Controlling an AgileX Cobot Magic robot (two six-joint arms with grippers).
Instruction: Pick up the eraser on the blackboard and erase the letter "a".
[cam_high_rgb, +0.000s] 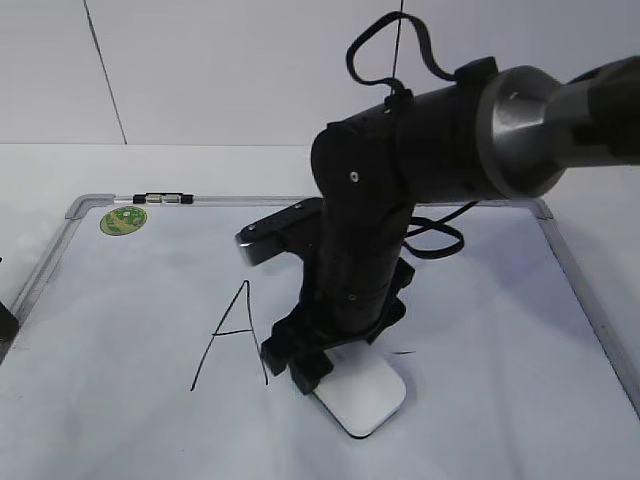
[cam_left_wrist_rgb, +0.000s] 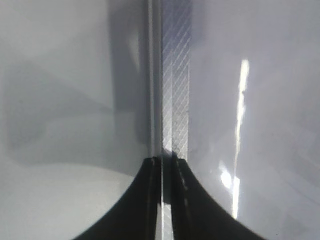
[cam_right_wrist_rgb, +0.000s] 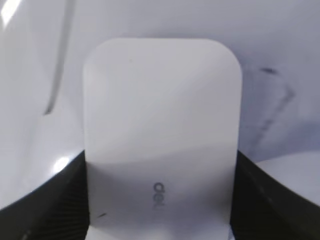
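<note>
My right gripper (cam_high_rgb: 300, 365) is shut on the white eraser (cam_high_rgb: 365, 400) and holds it flat on the whiteboard (cam_high_rgb: 120, 330), just right of the capital "A" (cam_high_rgb: 232, 335). In the right wrist view the eraser (cam_right_wrist_rgb: 160, 125) fills the space between the black fingers (cam_right_wrist_rgb: 160, 210), with grey print on its top. Of the letter "a" only a short black stroke (cam_high_rgb: 402, 352) shows beside the arm. A faint dark mark (cam_right_wrist_rgb: 267, 70) shows past the eraser's far right corner. The oval loop is not visible. My left gripper (cam_left_wrist_rgb: 167, 165) is shut and empty above the board's metal frame (cam_left_wrist_rgb: 175, 75).
A round green sticker (cam_high_rgb: 123, 220) sits at the board's far left corner. A marker (cam_high_rgb: 165, 198) lies along the far frame. The right arm's bulky black links (cam_high_rgb: 400, 150) hang over the middle of the board and hide part of it.
</note>
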